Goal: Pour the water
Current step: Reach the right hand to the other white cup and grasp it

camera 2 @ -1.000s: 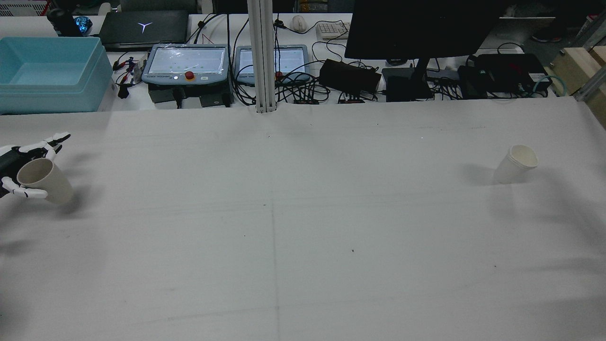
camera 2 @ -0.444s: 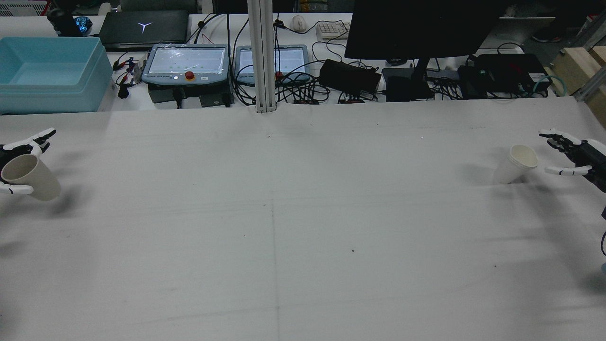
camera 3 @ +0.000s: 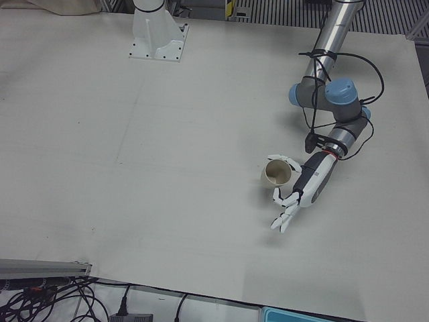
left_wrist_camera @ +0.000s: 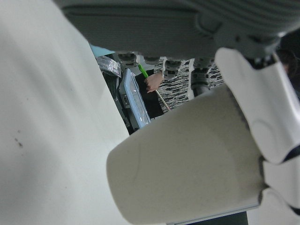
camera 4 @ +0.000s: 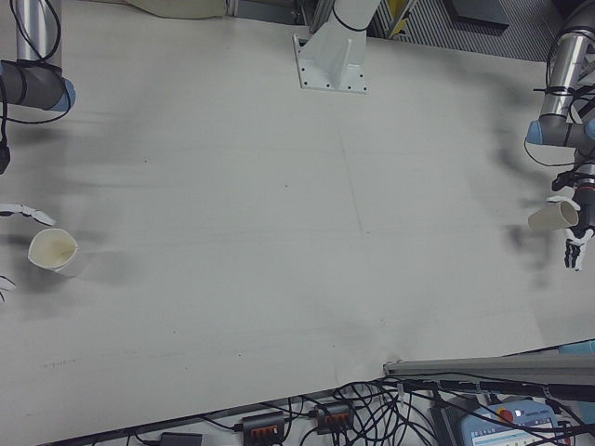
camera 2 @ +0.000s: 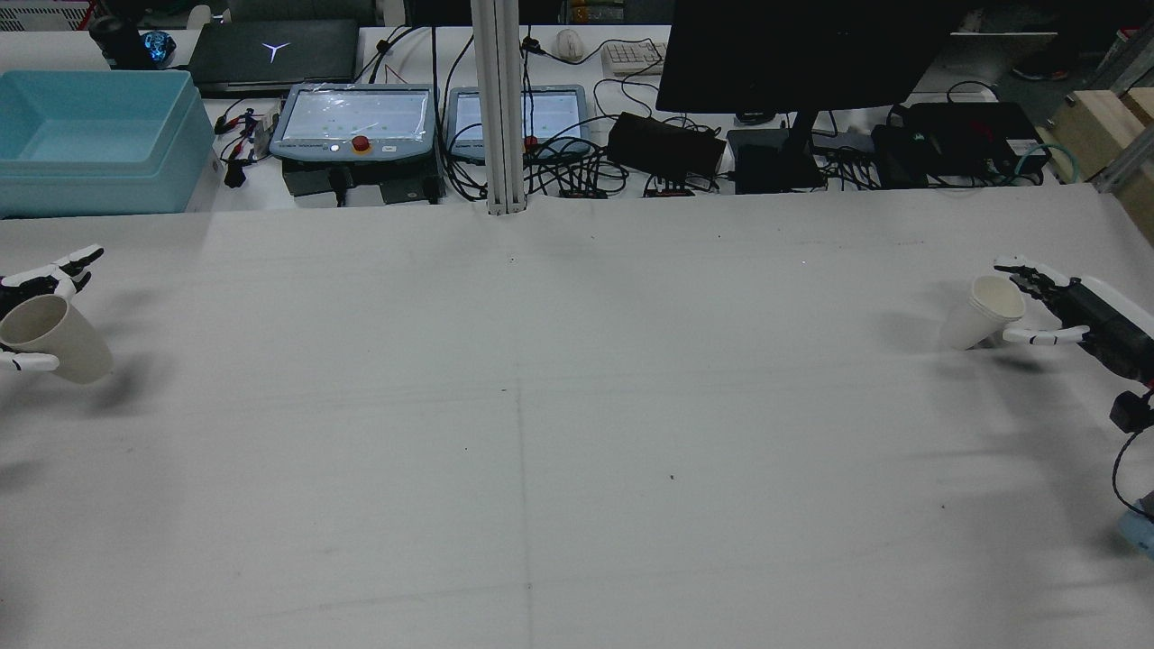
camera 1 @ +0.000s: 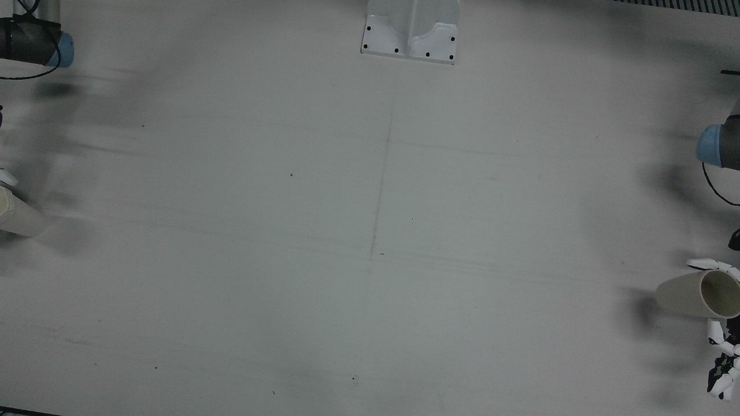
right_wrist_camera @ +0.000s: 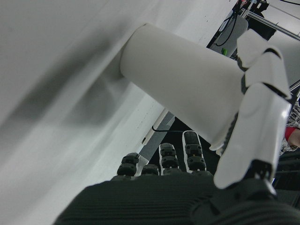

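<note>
A tan paper cup (camera 2: 56, 339) hangs tilted at the table's far left, held in my left hand (camera 2: 36, 279). The thumb (camera 2: 25, 362) is on one side and the fingers (camera 2: 63, 263) stretch out on the other. The left-front view shows this cup (camera 3: 276, 172) with its mouth facing the camera, beside the left hand (camera 3: 295, 194). A white paper cup (camera 2: 981, 313) stands on the table at the far right. My right hand (camera 2: 1068, 306) is open, with its fingers on either side of the rim. The right hand view shows that cup (right_wrist_camera: 183, 89) just off the thumb (right_wrist_camera: 255, 108).
A light-blue bin (camera 2: 90, 144), two teach pendants (camera 2: 356, 122), a monitor (camera 2: 793, 54) and cables line the bench beyond the table. A metal post (camera 2: 500, 108) rises at the back centre. A white pedestal base (camera 1: 410, 29) is bolted at the robot's side.
The right hand has come in from the right edge and now brackets the white cup. The left hand carried the tan cup leftward toward the table's edge, then nearly stopped.
</note>
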### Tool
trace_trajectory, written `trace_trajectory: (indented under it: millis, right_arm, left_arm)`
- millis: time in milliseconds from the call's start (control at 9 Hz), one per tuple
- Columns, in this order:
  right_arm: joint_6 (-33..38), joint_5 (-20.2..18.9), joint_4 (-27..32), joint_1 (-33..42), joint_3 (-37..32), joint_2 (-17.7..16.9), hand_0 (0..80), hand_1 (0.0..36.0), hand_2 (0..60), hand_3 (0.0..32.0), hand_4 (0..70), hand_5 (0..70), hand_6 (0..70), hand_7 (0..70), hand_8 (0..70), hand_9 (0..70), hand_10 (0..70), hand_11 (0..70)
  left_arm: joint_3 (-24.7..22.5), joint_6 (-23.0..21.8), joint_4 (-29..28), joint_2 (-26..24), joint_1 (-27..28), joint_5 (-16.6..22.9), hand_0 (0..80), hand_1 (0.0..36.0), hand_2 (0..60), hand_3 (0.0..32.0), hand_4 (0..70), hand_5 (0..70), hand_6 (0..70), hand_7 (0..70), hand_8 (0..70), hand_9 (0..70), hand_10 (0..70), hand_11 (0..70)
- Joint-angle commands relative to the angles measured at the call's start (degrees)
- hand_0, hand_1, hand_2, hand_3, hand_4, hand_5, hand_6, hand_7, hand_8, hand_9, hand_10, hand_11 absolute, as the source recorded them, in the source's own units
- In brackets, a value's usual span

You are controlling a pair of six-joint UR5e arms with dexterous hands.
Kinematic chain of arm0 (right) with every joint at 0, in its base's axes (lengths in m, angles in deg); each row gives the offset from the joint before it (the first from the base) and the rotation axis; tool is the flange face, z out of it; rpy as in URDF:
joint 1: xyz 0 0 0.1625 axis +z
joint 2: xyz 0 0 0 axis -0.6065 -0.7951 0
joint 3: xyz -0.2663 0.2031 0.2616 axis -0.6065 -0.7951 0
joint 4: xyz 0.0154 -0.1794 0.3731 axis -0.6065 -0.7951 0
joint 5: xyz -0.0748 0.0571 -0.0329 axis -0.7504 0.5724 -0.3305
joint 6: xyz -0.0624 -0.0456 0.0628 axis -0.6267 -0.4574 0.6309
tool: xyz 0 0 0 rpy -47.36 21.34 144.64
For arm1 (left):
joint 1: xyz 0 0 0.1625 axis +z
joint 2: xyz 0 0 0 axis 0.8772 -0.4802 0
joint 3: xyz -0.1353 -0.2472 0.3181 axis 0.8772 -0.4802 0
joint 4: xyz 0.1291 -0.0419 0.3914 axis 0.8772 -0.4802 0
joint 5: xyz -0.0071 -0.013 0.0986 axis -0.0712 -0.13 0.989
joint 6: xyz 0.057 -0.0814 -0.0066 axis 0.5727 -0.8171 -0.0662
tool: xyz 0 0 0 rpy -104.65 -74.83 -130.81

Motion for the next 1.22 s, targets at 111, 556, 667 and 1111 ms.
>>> trace_trajectory:
  millis: [111, 556, 667, 1111]
  right_arm:
    - [-1.6, 1.7, -5.41, -3.2, 1.42, 3.82, 54.0, 23.9, 22.6, 0.0, 7.3, 31.9, 12.9, 17.4, 1.8, 3.5, 8.3, 14.5]
    - [-5.55, 3.55, -14.47, -1.36, 16.95, -1.87, 80.0, 35.3, 35.8, 0.0, 18.0, 70.0, 56.6, 70.0, 56.9, 70.0, 70.0, 70.0]
    - [-6.43, 3.55, -15.09, -0.22, 19.17, -3.63, 80.0, 36.0, 47.3, 0.0, 15.1, 70.0, 57.2, 70.0, 57.5, 70.0, 70.0, 70.0]
    - [-6.44, 2.15, -16.14, 7.5, 28.65, -8.82, 80.0, 36.0, 52.8, 0.0, 11.3, 70.0, 52.9, 67.1, 52.0, 70.0, 70.0, 70.0]
  left_arm:
    - [0.32, 0.0, -1.05, 0.89, -0.78, -0.03, 47.1, 28.9, 60.0, 0.0, 36.6, 70.0, 3.5, 9.2, 0.0, 0.4, 2.5, 4.8]
    - [0.05, 0.0, -1.49, 1.25, -0.87, 0.06, 47.2, 28.6, 60.0, 0.0, 36.7, 70.0, 3.6, 9.2, 0.0, 0.4, 2.6, 5.0]
    - [-0.03, 0.0, -1.49, 1.25, -0.87, 0.06, 47.3, 29.1, 60.0, 0.0, 36.9, 70.0, 3.6, 9.3, 0.0, 0.4, 2.5, 4.8]
    - [-3.46, 0.35, 0.96, -0.07, -0.43, 0.24, 48.8, 31.0, 60.0, 0.0, 37.8, 70.0, 3.8, 9.7, 0.0, 0.5, 2.3, 4.7]
